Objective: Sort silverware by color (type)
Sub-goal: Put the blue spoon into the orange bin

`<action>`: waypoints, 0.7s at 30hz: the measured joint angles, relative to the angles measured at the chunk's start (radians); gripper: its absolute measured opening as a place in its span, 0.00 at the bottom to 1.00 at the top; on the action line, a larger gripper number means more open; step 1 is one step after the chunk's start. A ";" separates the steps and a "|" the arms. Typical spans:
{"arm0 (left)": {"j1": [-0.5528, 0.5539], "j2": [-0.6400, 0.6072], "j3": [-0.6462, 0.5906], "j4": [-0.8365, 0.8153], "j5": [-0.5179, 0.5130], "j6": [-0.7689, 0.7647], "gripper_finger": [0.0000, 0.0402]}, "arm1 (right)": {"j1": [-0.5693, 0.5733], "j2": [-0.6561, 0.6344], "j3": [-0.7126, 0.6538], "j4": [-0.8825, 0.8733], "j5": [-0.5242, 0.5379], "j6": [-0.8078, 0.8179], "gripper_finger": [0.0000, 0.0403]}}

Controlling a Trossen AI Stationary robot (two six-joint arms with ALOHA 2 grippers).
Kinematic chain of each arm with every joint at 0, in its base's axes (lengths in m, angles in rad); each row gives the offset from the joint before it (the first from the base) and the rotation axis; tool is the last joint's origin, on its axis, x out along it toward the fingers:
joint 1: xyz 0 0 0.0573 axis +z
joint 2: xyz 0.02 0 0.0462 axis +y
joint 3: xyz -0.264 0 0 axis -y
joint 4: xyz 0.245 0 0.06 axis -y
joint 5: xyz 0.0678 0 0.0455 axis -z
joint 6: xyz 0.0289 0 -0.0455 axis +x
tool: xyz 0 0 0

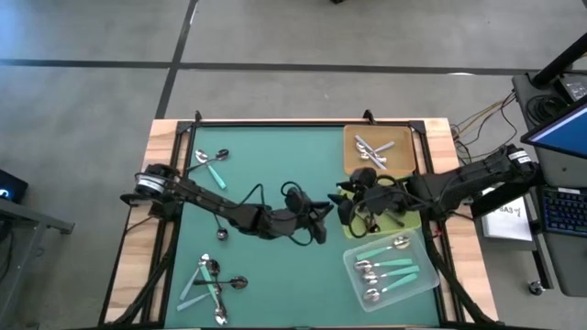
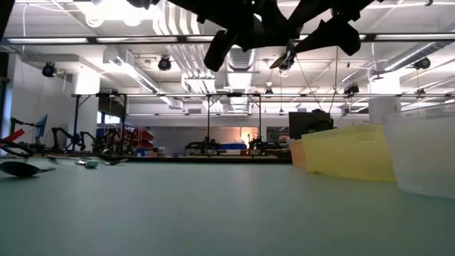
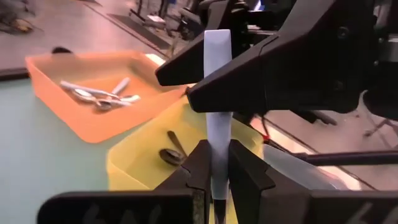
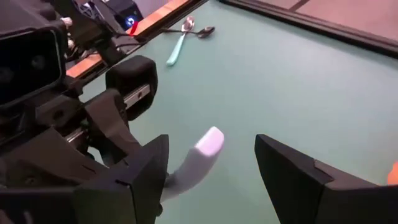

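- The left claw is clamped on the handle of a pale-handled spoon, held above the middle of the green surface; the handle sticks out toward the right arm.
- The right claw stands wide apart, its fingers either side of that handle's free end without touching it.
- Orange tray: silver spoons.
- Yellow tray: a dark spoon.
- Clear tray: teal-handled spoons.
- More spoons lie loose at the surface's left side: one pair far, a heap near.
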State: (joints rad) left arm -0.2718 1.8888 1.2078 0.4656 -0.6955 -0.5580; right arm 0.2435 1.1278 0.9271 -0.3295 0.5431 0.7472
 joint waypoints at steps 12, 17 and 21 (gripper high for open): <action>0.011 0.005 0.030 -0.053 -0.021 0.048 0.07 | -0.028 -0.003 0.005 0.038 -0.073 -0.172 0.07; 0.012 0.001 0.056 -0.091 -0.030 0.055 0.13 | -0.047 -0.005 0.057 -0.050 -0.108 -0.272 0.07; 0.010 -0.010 0.110 -0.217 -0.029 0.085 0.16 | -0.084 -0.006 0.173 -0.307 0.031 -0.362 0.07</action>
State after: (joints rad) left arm -0.2619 1.8786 1.3182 0.2481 -0.7246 -0.4727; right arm 0.1600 1.1221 1.0999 -0.6364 0.5743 0.3855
